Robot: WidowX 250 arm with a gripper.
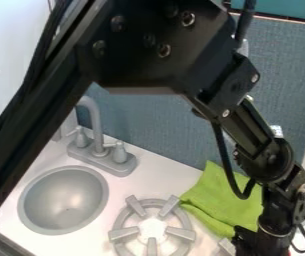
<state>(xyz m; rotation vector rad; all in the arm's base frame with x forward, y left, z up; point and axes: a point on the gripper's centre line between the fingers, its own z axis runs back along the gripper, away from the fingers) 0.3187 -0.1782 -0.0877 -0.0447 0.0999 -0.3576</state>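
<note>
The black gripper (265, 241) hangs at the bottom right of the camera view, its lower end cut off by the frame's bottom edge. Beside it on the left lies a crumpled green cloth (223, 200) on the white counter, partly behind the arm. Whether the gripper touches the cloth or holds anything cannot be told.
A grey stove burner (123, 233) is left of the cloth, with a grey prong (227, 246) near the gripper. Farther left are a round grey sink (29, 202) and a grey faucet (94, 120). A blue-grey wall panel (161, 127) stands behind the counter.
</note>
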